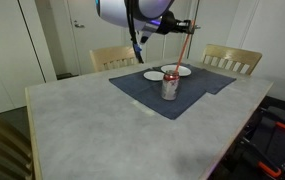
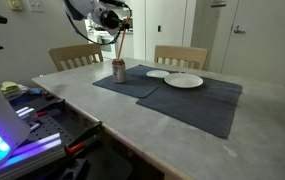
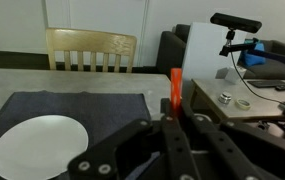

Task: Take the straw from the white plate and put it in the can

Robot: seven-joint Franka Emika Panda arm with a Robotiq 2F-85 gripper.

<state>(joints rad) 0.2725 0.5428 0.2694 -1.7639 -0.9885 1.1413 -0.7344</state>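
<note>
Wrist view puts it closest: the gripper (image 3: 175, 125) is clamped on the straw (image 3: 175, 88), which stands upright out of the fingers. In both exterior views the straw slants down from the grip to the top of the can (image 2: 119, 70), which stands on the dark mat (image 2: 197, 100) — whether the tip sits inside the opening I cannot tell; it is too fine to read. That is my worry: if I let go with the tip on the rim rather than in the hole, the straw will likely topple onto the mat. Since it is longer than the can is tall, any sideways drag from me could lever the light can over. The arm reaches in from above, wrist high over the can, hand tipped so the straw leans. Beyond the can, the white plate (image 2: 184, 81) lies bare beside the smaller dish (image 2: 158, 73), with a chair (image 2: 180, 55) behind.
</note>
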